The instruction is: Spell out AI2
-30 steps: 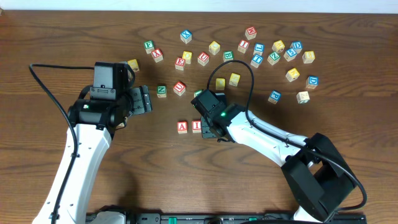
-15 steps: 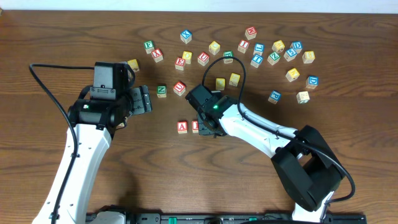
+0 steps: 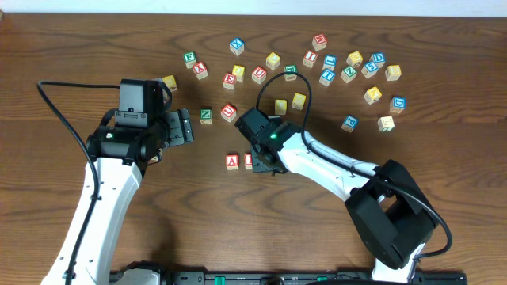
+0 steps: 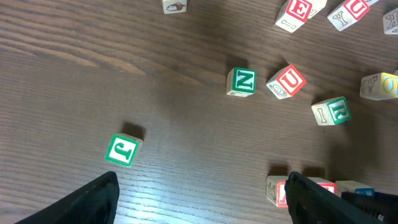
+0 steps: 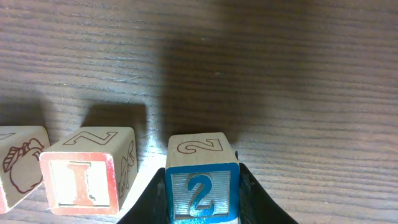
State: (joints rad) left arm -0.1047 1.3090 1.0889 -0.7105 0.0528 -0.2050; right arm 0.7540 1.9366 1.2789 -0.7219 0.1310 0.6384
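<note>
The red A cube (image 3: 231,161) and the red I cube (image 3: 248,160) stand side by side on the table's middle. My right gripper (image 3: 264,159) is shut on the blue 2 cube (image 5: 202,180), held just right of the I cube (image 5: 84,174) with a narrow gap. In the overhead view the gripper hides the 2 cube. The A cube's edge shows at the left of the right wrist view (image 5: 18,174). My left gripper (image 3: 184,127) is open and empty, up and left of the row; the A cube also shows by its right finger (image 4: 278,191).
Many other letter cubes lie scattered across the table's back (image 3: 317,63). A green N cube (image 3: 206,115) and a red cube (image 3: 229,112) lie just behind the row. The left wrist view shows a green J cube (image 4: 122,150) and a green N cube (image 4: 241,81).
My right gripper has moved left with the 2 cube, up beside the I cube, then held still. The left arm has not moved.
</note>
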